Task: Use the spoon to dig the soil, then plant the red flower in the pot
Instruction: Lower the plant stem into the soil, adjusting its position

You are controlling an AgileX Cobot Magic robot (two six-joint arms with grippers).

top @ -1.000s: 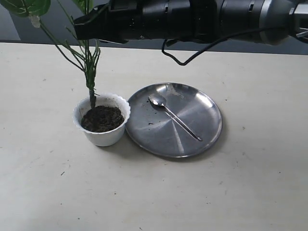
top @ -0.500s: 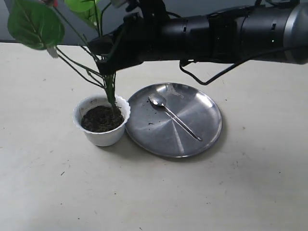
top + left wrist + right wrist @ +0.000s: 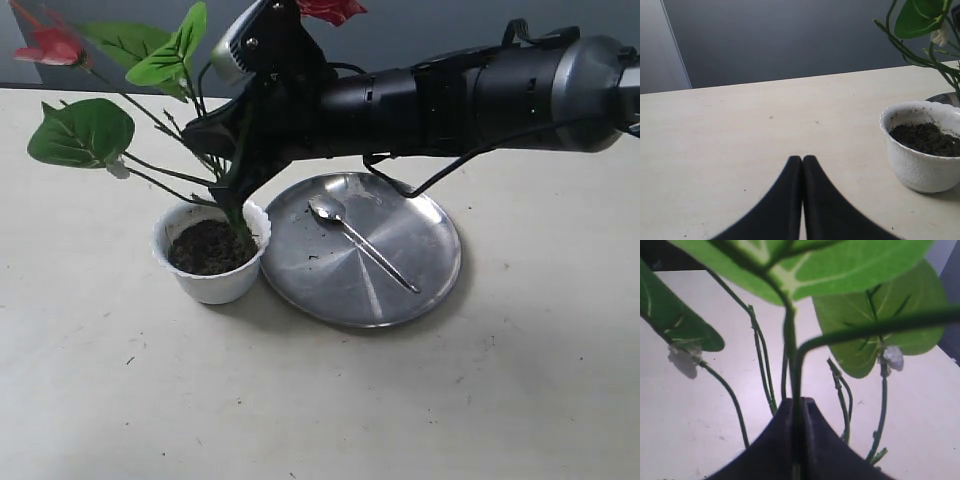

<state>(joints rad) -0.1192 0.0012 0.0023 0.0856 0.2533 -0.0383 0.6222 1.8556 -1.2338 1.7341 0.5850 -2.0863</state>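
The right gripper (image 3: 237,196) is clamped on the stem bundle of the artificial red anthurium flower (image 3: 150,110), tilted left, its base seemingly entering the dark crumbly soil (image 3: 210,247) of the white scalloped pot (image 3: 212,285). The small steel spoon (image 3: 360,243) lies on the round steel plate (image 3: 420,290) just right. The left gripper (image 3: 802,167), pressed together, idles.

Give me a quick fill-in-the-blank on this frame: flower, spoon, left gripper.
1. The right gripper is shut on the stem of the red flower, whose base sits in the ____.
2. The spoon lies on the round steel ____.
3. The left gripper hangs over the bare table with its jaws ____.
4. The white pot stands to the ____ of the plate in the exterior view.

Missing words: pot; plate; shut; left
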